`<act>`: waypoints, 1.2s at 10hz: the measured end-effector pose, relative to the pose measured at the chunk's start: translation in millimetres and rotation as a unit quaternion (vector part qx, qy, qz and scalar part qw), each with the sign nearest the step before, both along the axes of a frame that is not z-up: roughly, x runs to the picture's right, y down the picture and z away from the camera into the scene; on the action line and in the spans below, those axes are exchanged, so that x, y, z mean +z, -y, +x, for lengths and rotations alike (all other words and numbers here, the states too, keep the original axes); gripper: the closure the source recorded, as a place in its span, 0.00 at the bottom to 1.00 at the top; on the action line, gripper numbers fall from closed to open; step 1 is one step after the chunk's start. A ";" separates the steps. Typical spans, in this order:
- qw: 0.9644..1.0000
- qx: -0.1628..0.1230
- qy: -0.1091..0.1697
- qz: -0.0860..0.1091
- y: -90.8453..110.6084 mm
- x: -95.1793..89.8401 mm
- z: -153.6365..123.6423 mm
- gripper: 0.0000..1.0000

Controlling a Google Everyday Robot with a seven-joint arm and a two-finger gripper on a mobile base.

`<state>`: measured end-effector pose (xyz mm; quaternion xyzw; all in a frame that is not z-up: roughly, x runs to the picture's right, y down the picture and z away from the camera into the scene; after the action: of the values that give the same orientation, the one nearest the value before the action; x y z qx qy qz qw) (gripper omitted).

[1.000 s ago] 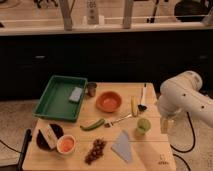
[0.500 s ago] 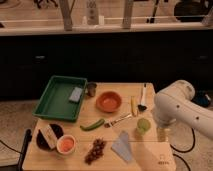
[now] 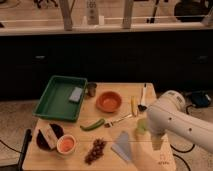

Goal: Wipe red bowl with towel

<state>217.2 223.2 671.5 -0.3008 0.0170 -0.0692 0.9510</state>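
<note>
The red bowl [image 3: 109, 101] sits upright at the middle back of the wooden table [image 3: 80, 161]. The towel [image 3: 122, 145], a pale grey-blue folded cloth, lies flat near the front edge, in front of and slightly right of the bowl. My white arm [image 3: 172, 117] reaches in from the right over the table's right side. My gripper [image 3: 156, 142] hangs down from it, right of the towel and apart from it, well in front and right of the bowl.
A green tray [image 3: 52, 102] at back left holds a grey-blue sponge [image 3: 76, 94]. A metal cup [image 3: 91, 89], green vegetable [image 3: 93, 124], fork [image 3: 117, 120], grapes [image 3: 96, 150], small orange-inside bowl [image 3: 66, 144], dark plate [image 3: 49, 136], black-handled utensil [image 3: 143, 97] and green fruit [image 3: 142, 125] are spread around.
My arm has swung left and forward over the table's right side, and now partly covers the green fruit. The gripper has come closer to the towel. The objects have not moved.
</note>
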 end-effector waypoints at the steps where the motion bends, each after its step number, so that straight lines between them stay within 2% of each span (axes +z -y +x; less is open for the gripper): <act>1: 1.000 -0.006 0.007 0.000 -6.6 2.7 -11.0 0.20; 4: 1.000 -0.013 0.019 -0.003 -28.0 7.4 -21.8 0.20; 8: 0.999 -0.012 0.039 -0.005 -55.7 30.2 -36.4 0.20; 12: 0.998 -0.009 0.055 -0.011 -66.0 44.3 -50.5 0.20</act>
<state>166.7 289.2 715.8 -0.3068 -0.0333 -0.0945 0.9465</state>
